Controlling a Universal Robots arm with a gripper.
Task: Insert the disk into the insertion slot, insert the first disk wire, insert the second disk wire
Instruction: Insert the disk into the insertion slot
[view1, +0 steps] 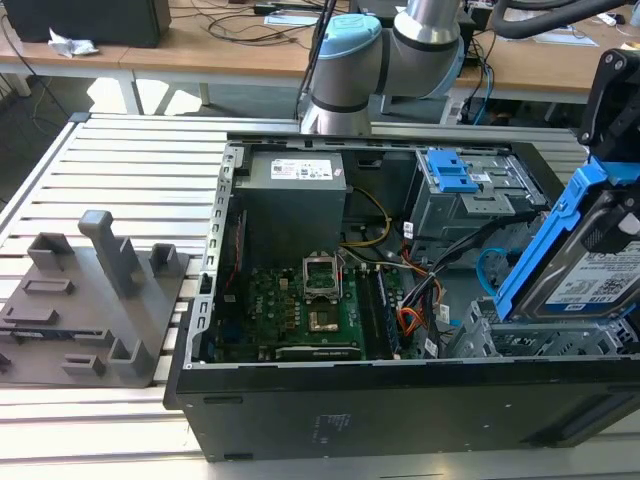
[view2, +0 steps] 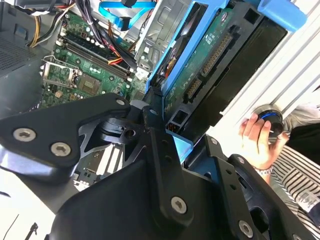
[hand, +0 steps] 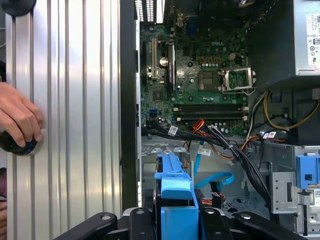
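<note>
disk (view1: 592, 278): flat silver-grey slab, blue plastic frame | claw (hand: 177, 221): clamped on it | tilted above perforated insertion slot (view1: 505, 338)

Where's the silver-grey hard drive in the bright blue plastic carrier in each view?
Exterior view: hard drive tilted at the exterior view's right, above the grey perforated metal bay.
Second wrist view: hard drive's green circuit-board underside faces the camera, beside the green motherboard.
First wrist view: edge-on, blue carrier held in the black gripper.
Shared landmark: that motherboard.
</note>
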